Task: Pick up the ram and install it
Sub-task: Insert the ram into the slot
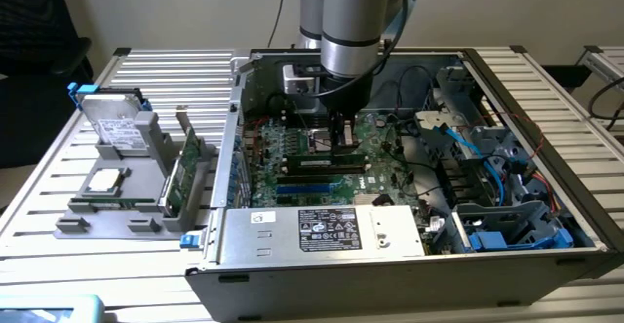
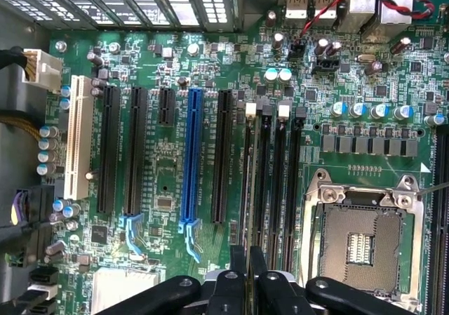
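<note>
Down inside the open grey metal computer case [image 1: 390, 283], the hand [image 1: 340, 146] is closed almost fully on the long, thin green ram stick [image 1: 322, 164], pinching it edge-down along the black memory slots [image 2: 280, 182], apparently so it lines up to seat.

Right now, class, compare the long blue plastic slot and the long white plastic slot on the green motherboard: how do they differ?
The long blue plastic slot is longer than the long white plastic slot. The blue slot sits between black slots; the white slot ends the row, beside one black slot. Both lie parallel on the green motherboard, and both are empty.
</note>
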You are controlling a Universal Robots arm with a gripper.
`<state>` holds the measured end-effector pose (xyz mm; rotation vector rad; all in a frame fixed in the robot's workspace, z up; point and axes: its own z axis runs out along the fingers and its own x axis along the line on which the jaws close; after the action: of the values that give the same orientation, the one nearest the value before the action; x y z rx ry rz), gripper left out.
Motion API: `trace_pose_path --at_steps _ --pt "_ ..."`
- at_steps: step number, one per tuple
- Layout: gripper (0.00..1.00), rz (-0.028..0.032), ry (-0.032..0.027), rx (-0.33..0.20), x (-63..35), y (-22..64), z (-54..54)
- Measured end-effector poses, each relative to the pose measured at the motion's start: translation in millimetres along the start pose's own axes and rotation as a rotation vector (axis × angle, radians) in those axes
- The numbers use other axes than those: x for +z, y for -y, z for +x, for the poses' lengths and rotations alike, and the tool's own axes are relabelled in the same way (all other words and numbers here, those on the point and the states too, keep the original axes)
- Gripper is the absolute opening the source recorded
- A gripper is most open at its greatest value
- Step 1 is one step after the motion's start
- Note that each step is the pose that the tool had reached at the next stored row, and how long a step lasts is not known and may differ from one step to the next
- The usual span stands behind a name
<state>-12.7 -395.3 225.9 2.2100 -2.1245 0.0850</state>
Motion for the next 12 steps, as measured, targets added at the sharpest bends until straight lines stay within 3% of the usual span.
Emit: trace_pose_path --at_steps 12 --pt "0.14 0.0 0.0003 0.001 0.3 0.2 1.2"
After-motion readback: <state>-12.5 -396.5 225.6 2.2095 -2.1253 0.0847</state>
